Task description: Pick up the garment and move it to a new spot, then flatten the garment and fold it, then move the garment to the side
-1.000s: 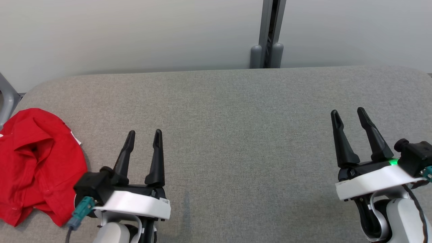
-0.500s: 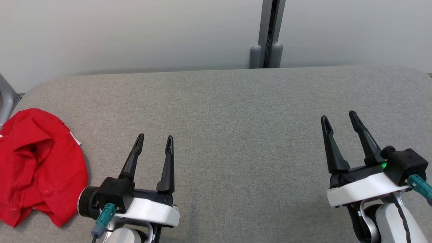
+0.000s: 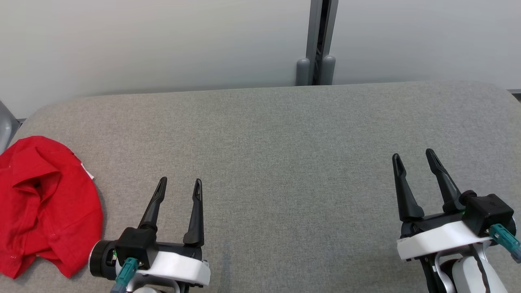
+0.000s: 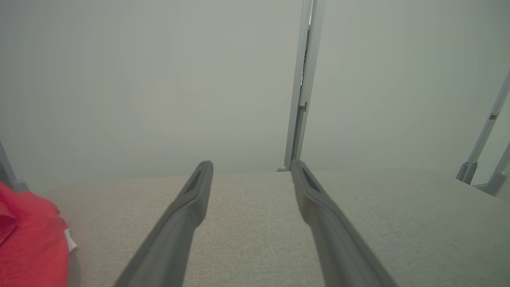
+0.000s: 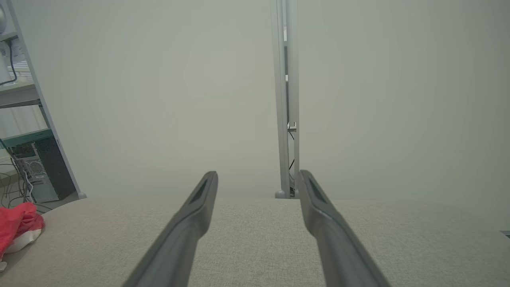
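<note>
the garment (image 3: 44, 203) lies crumpled at the left end of the table (image 3: 285, 154), close beside the left gripper (image 3: 180, 180) and well apart from the right gripper (image 3: 412, 153). both grippers gape wide, holding nothing, fingers pointing toward the wall.

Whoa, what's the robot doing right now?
Not much yet. The left tool and the right tool hang open over the grey table, and they hold nothing. A crumpled red cloth lies at the table's left end, beside the left tool. Nothing touches it.
</note>
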Robot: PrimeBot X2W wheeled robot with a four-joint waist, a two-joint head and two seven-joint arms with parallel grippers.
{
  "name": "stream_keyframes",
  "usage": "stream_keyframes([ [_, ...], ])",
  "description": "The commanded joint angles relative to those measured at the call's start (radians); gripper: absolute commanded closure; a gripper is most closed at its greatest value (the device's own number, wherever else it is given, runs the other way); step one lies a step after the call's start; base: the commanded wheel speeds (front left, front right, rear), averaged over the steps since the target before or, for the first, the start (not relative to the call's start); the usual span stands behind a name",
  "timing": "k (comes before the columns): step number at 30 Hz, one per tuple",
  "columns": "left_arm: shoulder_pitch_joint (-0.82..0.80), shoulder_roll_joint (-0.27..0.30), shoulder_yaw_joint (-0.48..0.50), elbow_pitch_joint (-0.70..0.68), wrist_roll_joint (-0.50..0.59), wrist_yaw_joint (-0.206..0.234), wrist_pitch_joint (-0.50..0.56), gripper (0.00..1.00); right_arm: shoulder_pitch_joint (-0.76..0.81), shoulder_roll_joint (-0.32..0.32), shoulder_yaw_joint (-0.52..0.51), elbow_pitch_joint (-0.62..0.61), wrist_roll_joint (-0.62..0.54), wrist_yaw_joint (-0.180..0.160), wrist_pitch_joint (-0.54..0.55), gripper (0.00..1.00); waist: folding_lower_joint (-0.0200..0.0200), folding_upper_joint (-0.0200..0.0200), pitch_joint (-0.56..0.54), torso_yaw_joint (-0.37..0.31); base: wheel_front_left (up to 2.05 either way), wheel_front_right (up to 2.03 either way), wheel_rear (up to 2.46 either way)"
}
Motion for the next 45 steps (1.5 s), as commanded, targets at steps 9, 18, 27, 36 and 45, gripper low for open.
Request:
stream_keyframes([
  [9,0.012,0.004,-0.004,-0.013,0.067,0.009,-0.013,0.0,0.001,-0.006,0.019,0.01,-0.044,0.0,-0.032,0.0,0.0,0.0,0.007,-0.001,0.0,0.0,0.0],
  [18,0.022,0.004,-0.003,-0.014,0.079,0.004,-0.016,0.0,0.009,-0.006,0.019,0.019,-0.038,0.0,-0.037,0.0,0.0,0.0,-0.004,-0.001,0.0,0.0,0.0],
  [27,0.027,0.004,0.001,-0.013,0.073,0.001,-0.016,0.0,0.011,-0.006,0.021,0.024,-0.027,0.0,-0.037,0.0,0.0,0.0,-0.013,-0.007,0.0,0.0,0.0],
  [36,0.026,0.004,0.001,-0.012,0.073,0.001,-0.016,0.0,0.009,-0.006,0.019,0.03,-0.018,0.0,-0.037,0.0,0.0,0.0,-0.014,-0.011,0.0,0.0,0.0],
  [45,0.01,0.005,-0.001,-0.009,0.071,-0.002,-0.015,0.0,0.017,-0.005,0.012,0.026,-0.02,0.0,-0.037,0.0,0.0,0.0,-0.008,0.025,0.0,0.0,0.0],
])
